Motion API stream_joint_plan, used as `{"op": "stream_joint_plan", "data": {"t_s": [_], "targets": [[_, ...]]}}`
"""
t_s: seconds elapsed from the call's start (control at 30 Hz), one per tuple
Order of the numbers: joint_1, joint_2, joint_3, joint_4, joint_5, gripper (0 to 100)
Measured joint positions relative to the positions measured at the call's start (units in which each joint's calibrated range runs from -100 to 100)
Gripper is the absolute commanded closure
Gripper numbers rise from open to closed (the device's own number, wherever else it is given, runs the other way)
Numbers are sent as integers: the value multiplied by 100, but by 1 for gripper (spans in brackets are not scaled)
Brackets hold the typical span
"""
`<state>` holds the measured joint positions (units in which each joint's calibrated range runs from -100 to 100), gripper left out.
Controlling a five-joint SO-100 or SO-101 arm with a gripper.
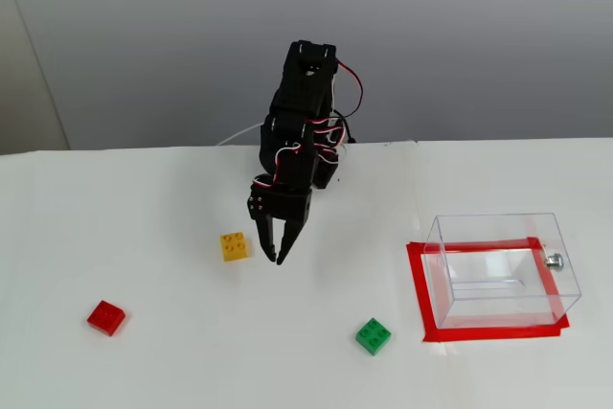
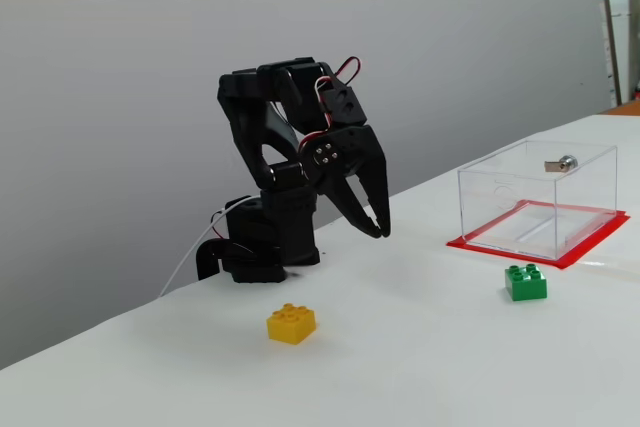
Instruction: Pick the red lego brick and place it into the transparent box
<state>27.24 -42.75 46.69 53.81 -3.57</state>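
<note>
The red lego brick [image 1: 105, 317] lies flat on the white table at the front left; the other fixed view does not show it. The transparent box [image 1: 503, 270] [image 2: 535, 197] stands at the right with nothing in it and a silver knob on one wall. My black gripper [image 1: 271, 254] [image 2: 375, 227] hangs raised above the table, pointing down, just right of a yellow brick. Its fingers are closed with nothing between them. It is far from the red brick, which lies further left and nearer the front.
A yellow brick [image 1: 234, 245] [image 2: 291, 323] lies close to the gripper's left. A green brick [image 1: 373, 335] [image 2: 525, 282] sits in front of the box. Red tape [image 1: 421, 304] [image 2: 590, 247] outlines the box's footprint. A grey wall stands behind the arm's base.
</note>
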Motion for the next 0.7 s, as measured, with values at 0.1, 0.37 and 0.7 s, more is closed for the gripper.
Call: {"op": "stream_joint_plan", "data": {"t_s": [0.1, 0.37, 0.7], "targets": [[321, 482, -353, 0, 0, 98], [1250, 1683, -1094, 0, 0, 98], [2019, 2740, -1889, -428, 0, 98]]}}
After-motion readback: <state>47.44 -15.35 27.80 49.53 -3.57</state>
